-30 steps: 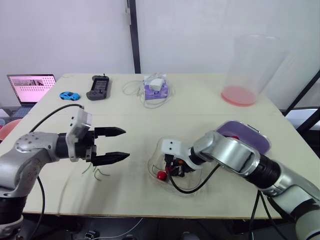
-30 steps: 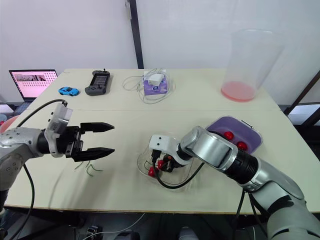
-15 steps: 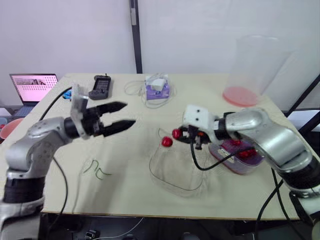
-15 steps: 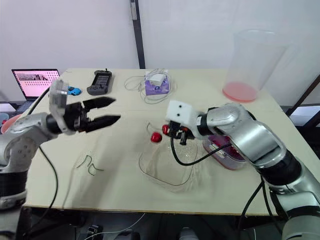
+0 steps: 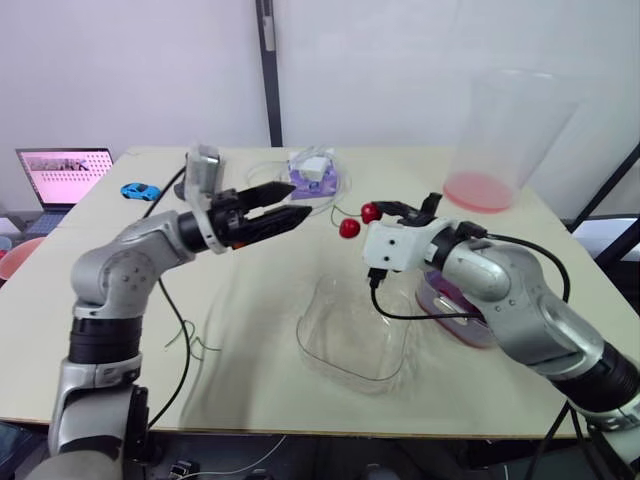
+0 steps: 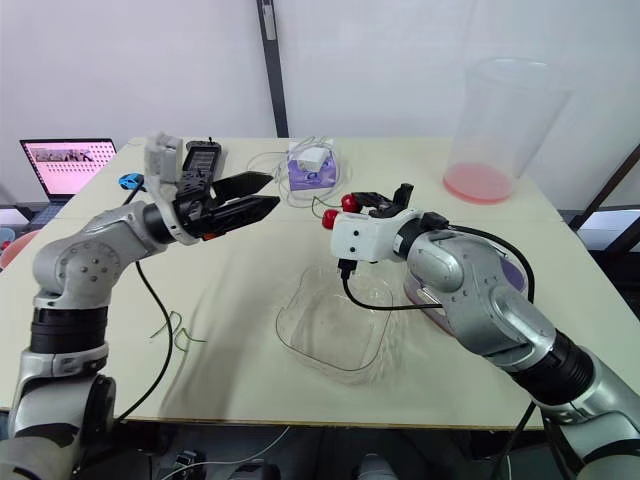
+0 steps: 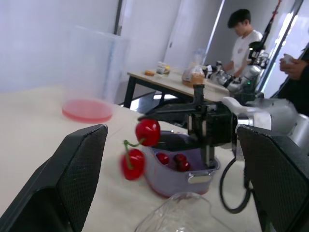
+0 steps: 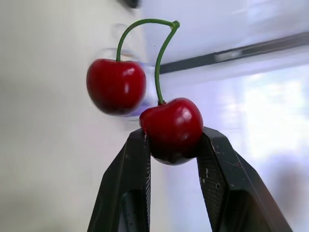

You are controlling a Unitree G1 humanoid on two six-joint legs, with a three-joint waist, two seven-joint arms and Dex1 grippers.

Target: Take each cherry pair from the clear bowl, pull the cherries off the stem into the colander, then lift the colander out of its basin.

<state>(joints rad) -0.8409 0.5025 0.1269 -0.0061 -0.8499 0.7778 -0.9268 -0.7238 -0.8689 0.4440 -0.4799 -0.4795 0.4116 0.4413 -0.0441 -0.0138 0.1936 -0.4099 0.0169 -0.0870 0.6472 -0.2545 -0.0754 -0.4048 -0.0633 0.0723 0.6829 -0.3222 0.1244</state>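
Right wrist view has the right tool (image 8: 173, 137) clamped on one cherry of a cherry pair (image 8: 171, 121). The other cherry (image 8: 116, 86) hangs free beside it, and the green stem arches above, joining the two. From the head views the pair is held up in the air over the bench (image 5: 250, 290), above the far side of the clear bowl (image 5: 305, 345), which sits on the bench in front of the robot. The left tool (image 5: 298, 198) hovers at about the same height with its fingers apart, tips aimed at the cherries, near but not touching them. The purple colander (image 7: 166, 176) sits on the bench under the right arm, just beside the bowl, with several cherries (image 7: 169, 158) in it. Loose green stems (image 6: 180, 338) lie on the bench under the left arm.
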